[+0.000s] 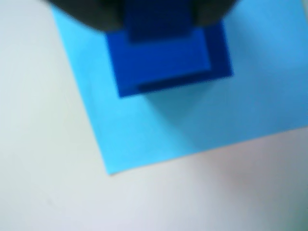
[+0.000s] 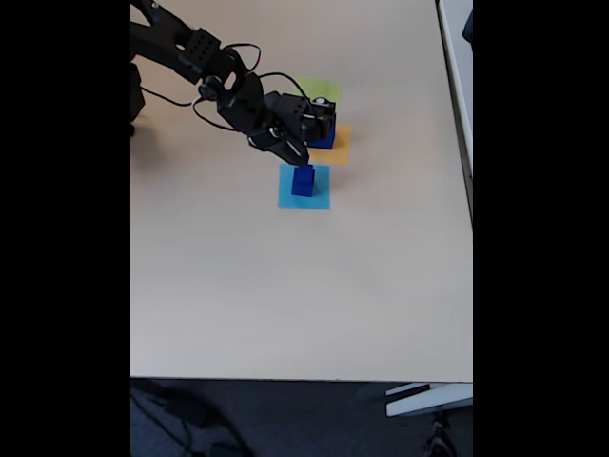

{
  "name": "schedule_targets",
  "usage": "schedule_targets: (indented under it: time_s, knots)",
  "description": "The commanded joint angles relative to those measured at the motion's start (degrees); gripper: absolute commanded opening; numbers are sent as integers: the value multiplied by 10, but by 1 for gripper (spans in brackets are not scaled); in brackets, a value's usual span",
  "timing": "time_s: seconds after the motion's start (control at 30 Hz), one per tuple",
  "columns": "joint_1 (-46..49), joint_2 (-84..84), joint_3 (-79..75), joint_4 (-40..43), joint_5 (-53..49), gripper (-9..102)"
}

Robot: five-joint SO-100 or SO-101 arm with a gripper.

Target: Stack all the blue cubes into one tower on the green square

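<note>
Blue cubes [image 1: 168, 62], stiff and light, are sitting stacked just under the gripper [image 2: 297, 152]; its opening I cannot tell.

three blue cubes [image 2: 303, 181], one light-blue square [image 2: 304, 198], one orange square [image 2: 343, 145], one green square [image 2: 320, 89]

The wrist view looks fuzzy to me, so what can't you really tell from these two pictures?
- Gripper: open or shut is unclear; in the wrist view its dark blurred fingers are cut off by the top edge.
- Blue cubes: their count is blurred in the wrist view, too small in the fixed view.
- Green square: mostly hidden by the arm.
- Orange square: partly covered.
</note>
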Motion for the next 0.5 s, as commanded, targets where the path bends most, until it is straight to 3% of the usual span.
schedule_targets:
  time_s: [0.0, 0.47]
  knots:
    - [3, -2, -24, -18, 4, 0]
    - [4, -20, -32, -33, 0, 0]
